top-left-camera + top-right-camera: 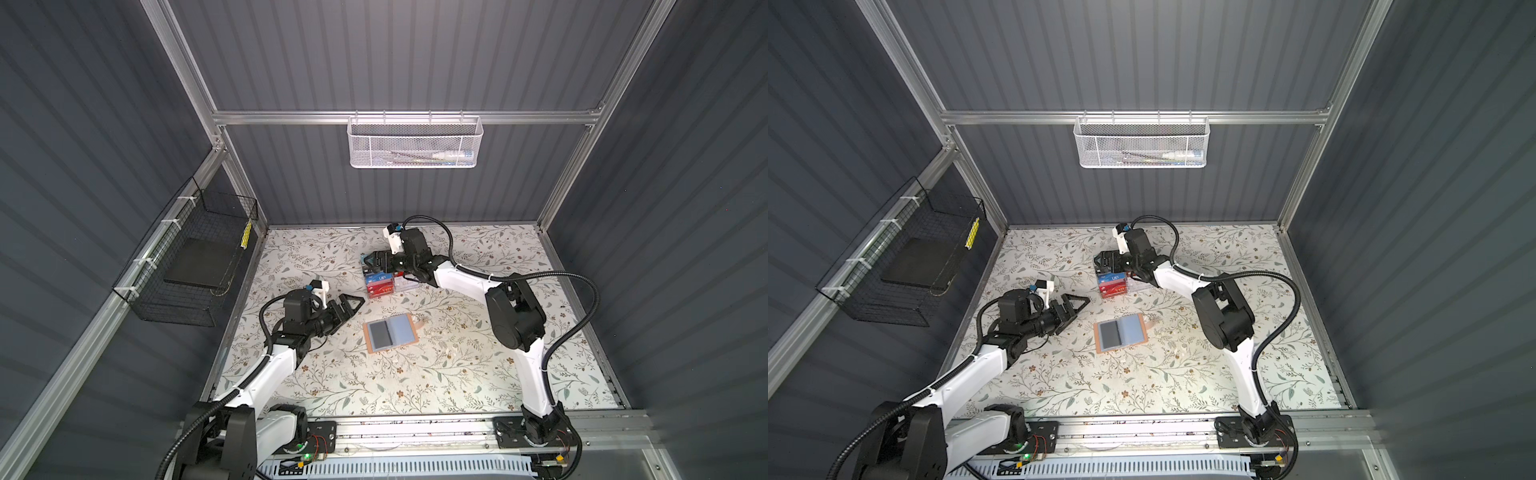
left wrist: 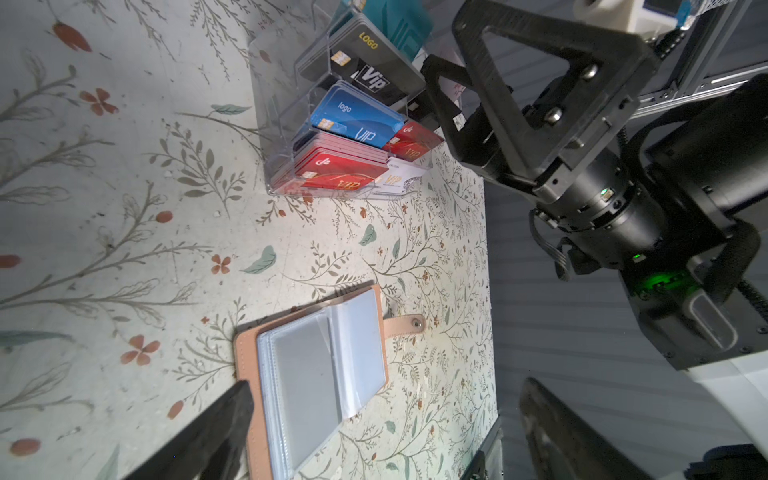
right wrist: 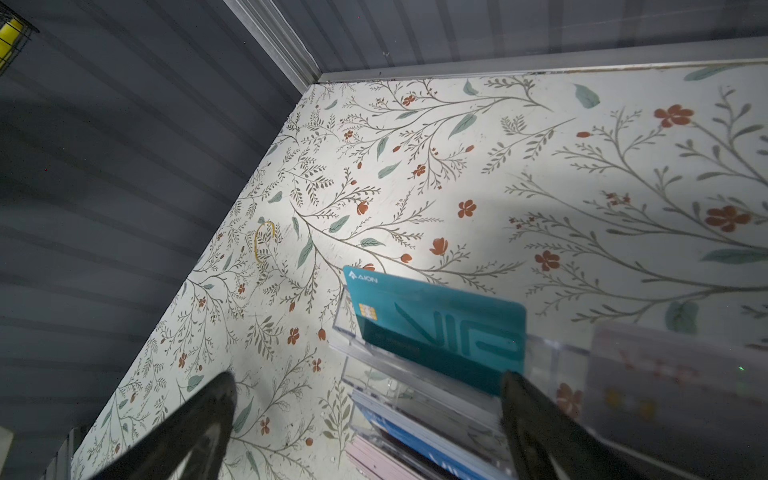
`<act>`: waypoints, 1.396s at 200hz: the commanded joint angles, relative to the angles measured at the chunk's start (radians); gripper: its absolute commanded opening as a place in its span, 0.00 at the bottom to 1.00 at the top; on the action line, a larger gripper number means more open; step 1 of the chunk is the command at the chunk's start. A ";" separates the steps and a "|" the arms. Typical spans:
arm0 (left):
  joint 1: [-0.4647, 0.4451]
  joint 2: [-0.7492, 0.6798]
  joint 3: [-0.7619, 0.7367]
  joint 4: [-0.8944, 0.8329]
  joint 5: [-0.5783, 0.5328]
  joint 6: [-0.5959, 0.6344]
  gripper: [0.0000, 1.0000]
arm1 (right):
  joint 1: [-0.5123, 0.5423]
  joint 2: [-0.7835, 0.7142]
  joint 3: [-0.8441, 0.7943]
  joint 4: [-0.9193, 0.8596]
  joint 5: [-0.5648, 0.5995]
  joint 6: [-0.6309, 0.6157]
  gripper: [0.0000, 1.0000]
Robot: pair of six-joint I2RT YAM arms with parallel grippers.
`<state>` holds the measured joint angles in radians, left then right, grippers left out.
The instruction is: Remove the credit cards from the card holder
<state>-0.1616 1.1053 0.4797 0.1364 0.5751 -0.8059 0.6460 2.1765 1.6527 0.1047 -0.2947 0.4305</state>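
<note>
The card holder [image 1: 401, 330] lies open and flat near the middle of the table [image 1: 457, 365], tan cover down, grey-blue pocket pages up; in both top views its left page looks darker; its snap strap [image 2: 405, 324] sticks out sideways; the credit cards [image 2: 351, 120] stand apart from it in a clear tiered rack [image 2: 268, 124] — teal, black, blue, red, white.

One card holder [image 1: 390, 332], one clear rack [image 2: 268, 124], one white mesh basket [image 1: 363, 145], one black wire basket [image 1: 178, 309].
</note>
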 commanded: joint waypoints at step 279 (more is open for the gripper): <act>0.037 0.605 -0.020 0.784 -1.021 0.777 1.00 | -0.622 -0.766 -1.374 0.908 0.524 -0.398 0.99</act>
<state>-0.1413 1.7065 0.4358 0.9009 -0.5163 -0.0544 0.1371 1.4239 0.3023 0.8536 0.3798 -0.0551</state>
